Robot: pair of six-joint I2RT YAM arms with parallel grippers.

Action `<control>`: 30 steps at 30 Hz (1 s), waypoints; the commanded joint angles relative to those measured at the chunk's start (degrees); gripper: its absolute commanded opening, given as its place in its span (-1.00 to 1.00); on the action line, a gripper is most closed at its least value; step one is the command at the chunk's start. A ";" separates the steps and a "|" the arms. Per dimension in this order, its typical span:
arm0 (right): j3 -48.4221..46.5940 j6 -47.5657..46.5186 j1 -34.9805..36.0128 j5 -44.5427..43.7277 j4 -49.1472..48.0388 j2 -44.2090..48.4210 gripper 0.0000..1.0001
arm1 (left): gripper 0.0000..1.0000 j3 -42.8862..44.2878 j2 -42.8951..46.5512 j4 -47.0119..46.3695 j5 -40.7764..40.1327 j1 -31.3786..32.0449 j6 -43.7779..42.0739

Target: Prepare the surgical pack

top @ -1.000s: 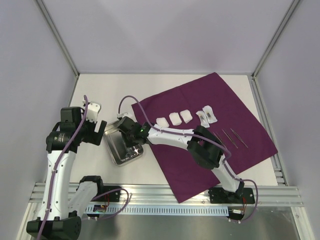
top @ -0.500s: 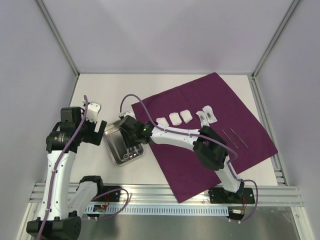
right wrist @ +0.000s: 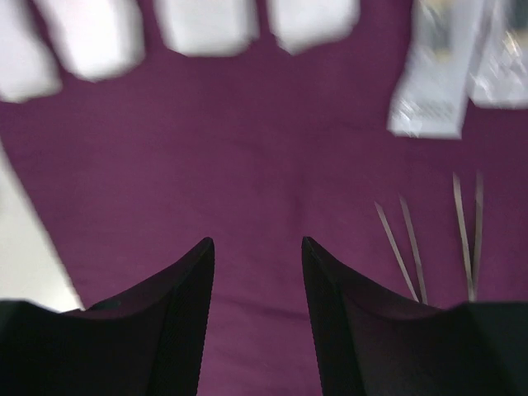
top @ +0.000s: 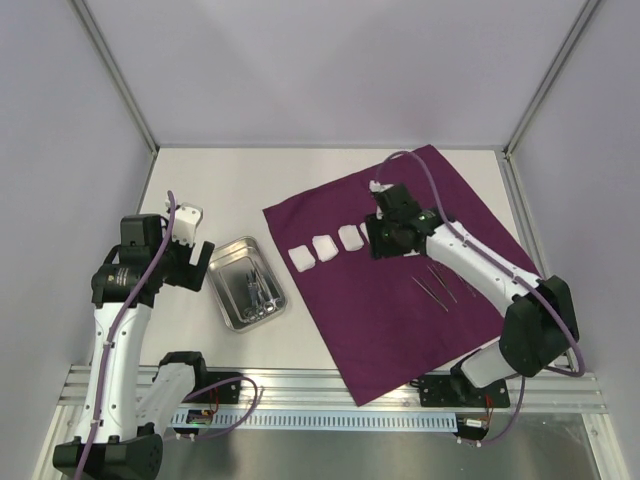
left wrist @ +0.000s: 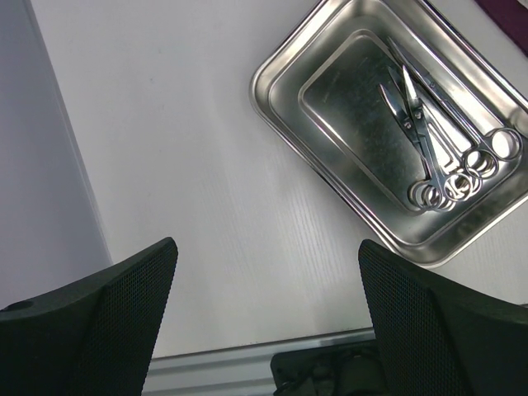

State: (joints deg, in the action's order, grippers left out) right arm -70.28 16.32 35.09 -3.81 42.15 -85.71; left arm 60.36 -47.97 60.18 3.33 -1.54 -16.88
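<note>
Top external | right jaws off tray (top: 230, 292), back over purple cloth (top: 400, 330) beside gauze pads (top: 325, 247), parted, empty | scissors (top: 258, 290) now lying in tray | left jaws parted, idle near tray | tweezers (top: 440, 285) probably next

1. I count one purple cloth (top: 380, 330).
2. One steel tray (left wrist: 276, 91); its ring-handled instruments (left wrist: 429, 157) overlap, so I can't count them.
3. Four blurred gauze pads (right wrist: 206, 25).
4. At least three tweezers (right wrist: 404, 247).
5. Two white packets (right wrist: 425, 82).
</note>
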 commanded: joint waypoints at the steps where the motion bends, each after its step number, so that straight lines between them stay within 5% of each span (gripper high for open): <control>1: 5.57 -3.49 -8.68 1.26 9.79 1.77 -0.02 | 1.00 0.11 0.07 -0.95 0.97 -0.22 -0.08; 9: 11.65 -4.27 -18.47 -1.63 9.88 0.81 0.15 | 1.00 0.20 -0.55 -0.68 1.15 -0.22 -0.08; 30: 12.89 -6.30 -23.31 5.75 5.31 -10.18 -0.12 | 1.00 0.20 -1.16 -0.94 0.62 -0.22 0.10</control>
State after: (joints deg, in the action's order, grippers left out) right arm -57.04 10.98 11.92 1.89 48.69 -94.74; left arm 60.36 -49.25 60.20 3.97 -1.54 -16.88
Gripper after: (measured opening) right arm 0.453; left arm 0.997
